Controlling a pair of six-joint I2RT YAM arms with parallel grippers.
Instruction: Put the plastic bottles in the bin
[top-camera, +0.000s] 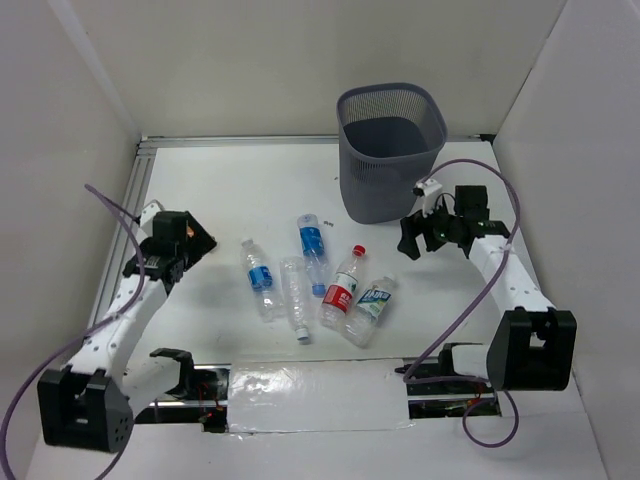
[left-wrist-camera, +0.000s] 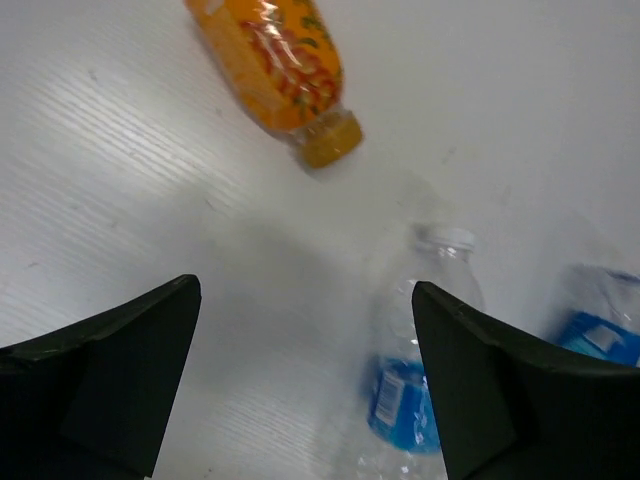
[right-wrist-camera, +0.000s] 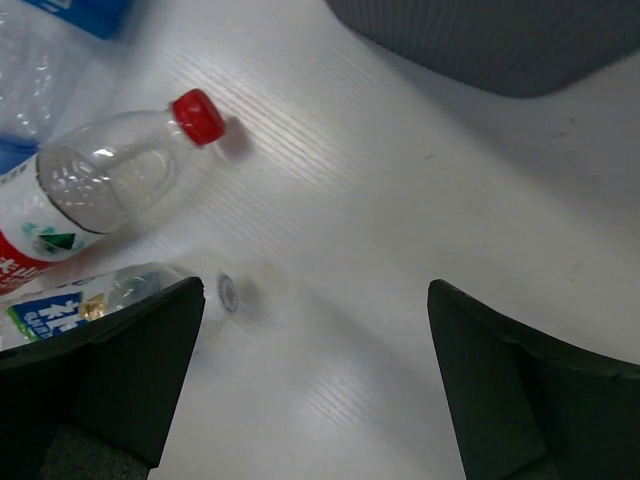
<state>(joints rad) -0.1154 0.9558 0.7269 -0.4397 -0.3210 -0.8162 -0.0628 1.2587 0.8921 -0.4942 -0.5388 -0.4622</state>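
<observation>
We hold the right gripper (top-camera: 412, 240), jaws apart, beside the bin (top-camera: 437, 100); the red-capped bottle (top-camera: 343, 285) lies nearby, cap pointing toward the bin.

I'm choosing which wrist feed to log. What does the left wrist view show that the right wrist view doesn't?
Only left wrist: an orange bottle lying on its side. Only right wrist: the red-capped bottle, a green-and-white labelled bottle and the bin. Both: the white table, blue-labelled bottles, and an open pincer, the left pincer in one and the right pincer in the other.
</observation>
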